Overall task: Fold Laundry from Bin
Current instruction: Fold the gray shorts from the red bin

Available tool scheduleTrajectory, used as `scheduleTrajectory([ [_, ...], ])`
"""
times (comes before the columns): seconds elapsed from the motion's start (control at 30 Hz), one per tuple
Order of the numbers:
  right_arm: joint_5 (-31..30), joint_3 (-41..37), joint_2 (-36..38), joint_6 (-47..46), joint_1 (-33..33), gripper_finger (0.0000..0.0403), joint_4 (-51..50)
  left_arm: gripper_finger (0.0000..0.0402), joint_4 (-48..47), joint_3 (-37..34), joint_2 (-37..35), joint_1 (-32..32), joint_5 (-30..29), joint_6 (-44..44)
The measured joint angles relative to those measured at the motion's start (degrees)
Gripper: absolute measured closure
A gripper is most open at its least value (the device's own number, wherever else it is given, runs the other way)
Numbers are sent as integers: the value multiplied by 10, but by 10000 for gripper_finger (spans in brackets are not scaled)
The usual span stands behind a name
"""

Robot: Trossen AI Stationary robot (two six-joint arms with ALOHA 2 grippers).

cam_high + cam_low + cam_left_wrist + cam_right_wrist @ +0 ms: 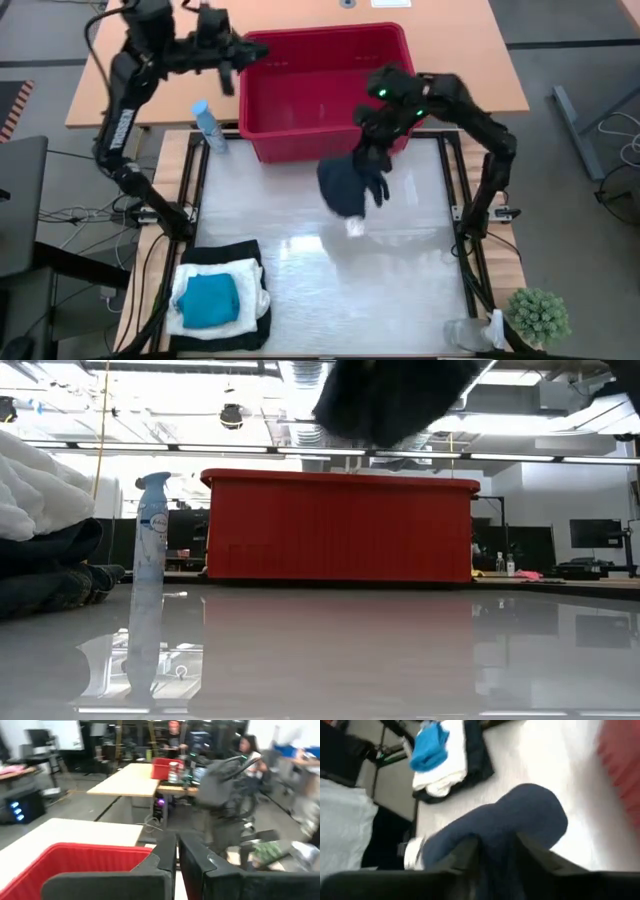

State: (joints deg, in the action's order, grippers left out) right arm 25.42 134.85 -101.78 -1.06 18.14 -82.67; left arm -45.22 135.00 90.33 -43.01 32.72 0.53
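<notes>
Pale wooden tables point(131, 779) stand on grey floor point(570, 40) under bright ceiling strip lights point(180, 448).

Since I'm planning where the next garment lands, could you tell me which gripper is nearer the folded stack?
Right. The right gripper holds a dark garment over the table centre; the left gripper is up beside the bin, farther from the folded stack.

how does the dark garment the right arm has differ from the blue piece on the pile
The dark garment hangs bunched between the fingers of the right tool, up off the table in front of the bin; the blue piece lies folded on top of the stack. The dark garment is navy, nearly black, and looks bulkier; the blue piece is bright and small. Both are soft cloth.
</notes>
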Motion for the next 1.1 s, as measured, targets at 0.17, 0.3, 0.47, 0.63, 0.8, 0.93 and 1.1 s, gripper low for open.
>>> scheduleTrajectory([
  [0.17, 44, -2, -31, -62, -52, 174, -4, 350, -67, 0, -22, 59, 1, 52],
  [0.3, 93, 0, -14, -101, -91, 124, -26, 300, -159, 0, -33, 127, 1, 60],
  [0.47, 90, -7, 26, -136, -156, 113, -69, 251, -327, -29, -32, 238, -82, 20],
  [0.63, 18, -8, 97, -208, -235, 112, -72, 233, -321, -140, -36, 362, -292, -151],
  [0.8, -139, -10, 163, -278, -340, 112, -71, 232, -225, -295, -42, 454, -418, -250],
  [0.93, -251, -10, 203, -346, -442, 112, -69, 232, -98, -440, -40, 488, -422, -333],
  [1.1, -352, -10, 222, -387, -563, 112, -70, 232, -29, -596, -42, 505, -423, -447],
])
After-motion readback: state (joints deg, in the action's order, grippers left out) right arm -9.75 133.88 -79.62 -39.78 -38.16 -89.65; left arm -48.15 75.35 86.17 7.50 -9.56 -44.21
